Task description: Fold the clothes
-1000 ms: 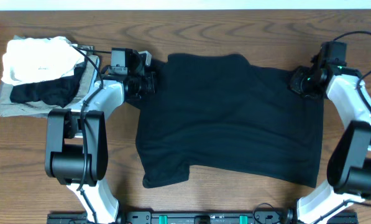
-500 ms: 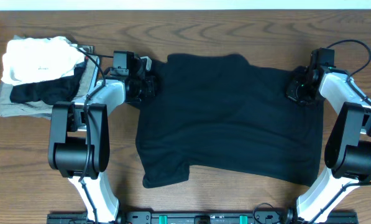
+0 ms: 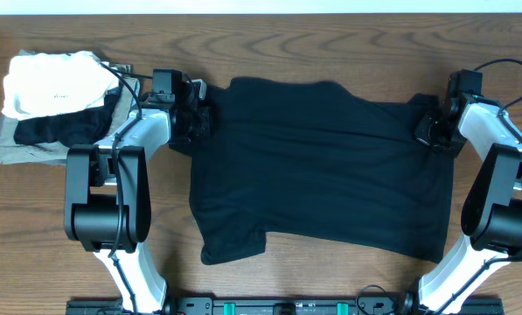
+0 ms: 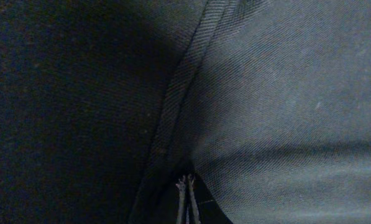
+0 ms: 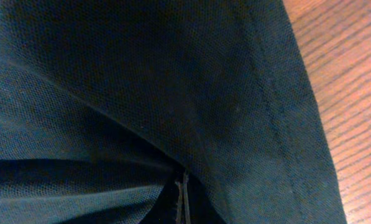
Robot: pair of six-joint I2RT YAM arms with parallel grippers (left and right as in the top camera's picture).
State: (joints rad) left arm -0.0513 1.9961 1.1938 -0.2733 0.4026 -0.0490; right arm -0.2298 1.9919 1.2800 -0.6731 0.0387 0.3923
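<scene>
Pinching black T-shirt (image 3: 322, 175) at opposite side edges: left claw (image 3: 193, 122) and right claw (image 3: 433, 131) clenched on fabric, likely stretching it flat on counter (image 3: 330, 35).

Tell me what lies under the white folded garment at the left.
Beneath the white garment a black folded garment shows, over grey fabric. How far either runs under it is covered.

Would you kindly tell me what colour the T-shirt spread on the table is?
The T-shirt is plain black, clearest in the overhead view.
</scene>
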